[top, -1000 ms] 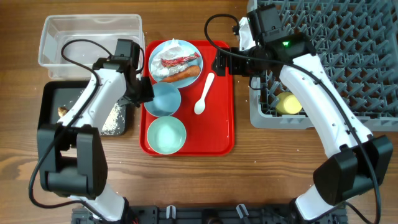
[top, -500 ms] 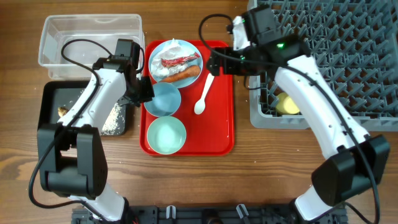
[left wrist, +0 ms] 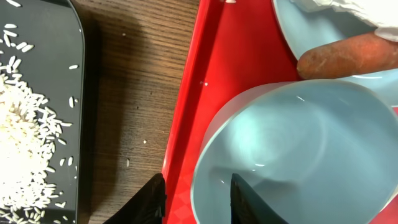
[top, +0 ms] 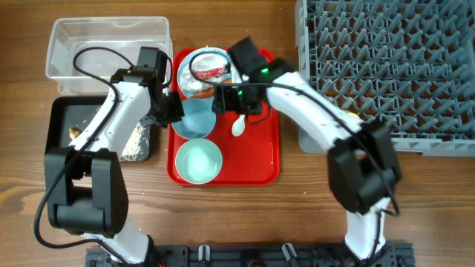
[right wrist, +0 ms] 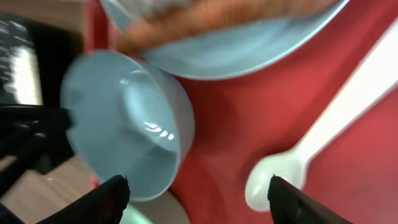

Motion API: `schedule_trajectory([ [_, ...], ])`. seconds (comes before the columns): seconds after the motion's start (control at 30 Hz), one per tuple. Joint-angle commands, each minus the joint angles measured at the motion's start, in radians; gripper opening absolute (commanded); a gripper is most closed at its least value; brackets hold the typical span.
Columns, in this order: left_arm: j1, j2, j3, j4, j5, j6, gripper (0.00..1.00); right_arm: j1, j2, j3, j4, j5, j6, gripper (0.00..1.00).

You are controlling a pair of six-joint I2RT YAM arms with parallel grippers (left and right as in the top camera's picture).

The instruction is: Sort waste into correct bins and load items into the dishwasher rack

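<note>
On the red tray [top: 261,159], my left gripper [top: 172,111] is partly open astride the rim of the upper pale blue bowl [top: 197,119], one finger [left wrist: 152,199] outside and the other inside the bowl [left wrist: 298,155]. My right gripper [top: 226,100] hovers open over the tray between that bowl [right wrist: 124,118] and the white spoon [top: 239,126], whose bowl end [right wrist: 273,180] lies beside one finger. The light-blue plate [top: 194,59] carries the wrapper [top: 211,72], carrot [left wrist: 348,56] and tissue. A second bowl [top: 198,162] sits below. Rice [top: 133,141] lies in the black tray [top: 100,119].
The clear tub [top: 107,46] stands behind the black tray at the far left. A small brown lump [top: 74,132] sits in the black tray. The grey dishwasher rack [top: 386,67] fills the right side. My right arm stretches from the rack's front corner across to the red tray.
My right arm has swung left from the rack's edge to over the red tray, and its jaws have narrowed a little. The left arm and its bowl have stayed put.
</note>
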Motion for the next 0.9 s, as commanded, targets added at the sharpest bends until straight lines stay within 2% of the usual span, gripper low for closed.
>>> schedule_trajectory([
  [0.0, -0.001, 0.007, -0.005, -0.003, -0.013, -0.002, 0.34, 0.029, 0.053, 0.002, 0.034, -0.027, 0.059, 0.69],
  [0.27, -0.001, 0.007, -0.005, -0.003, -0.013, -0.003, 0.34, 0.062, 0.125, 0.002, 0.101, -0.021, 0.123, 0.41],
  [0.37, -0.001, -0.005, 0.015, -0.017, -0.013, -0.002, 0.32, 0.062, 0.125, 0.002, 0.105, -0.021, 0.126, 0.20],
  [0.47, -0.001, -0.052, 0.101, -0.076, -0.014, -0.002, 0.33, 0.062, 0.125, 0.002, 0.105, -0.021, 0.130, 0.04],
  [0.63, 0.000, -0.158, 0.142, -0.106, -0.014, -0.002, 0.37, 0.057, 0.113, 0.003, 0.110, -0.021, 0.124, 0.04],
  [0.73, 0.000, -0.212, 0.142, -0.100, -0.015, -0.002, 0.39, 0.016, 0.041, 0.011, 0.157, -0.021, 0.118, 0.04],
  [0.87, 0.000, -0.223, 0.142, -0.071, -0.018, -0.002, 0.51, -0.082, -0.127, 0.014, 0.155, 0.010, 0.061, 0.04],
])
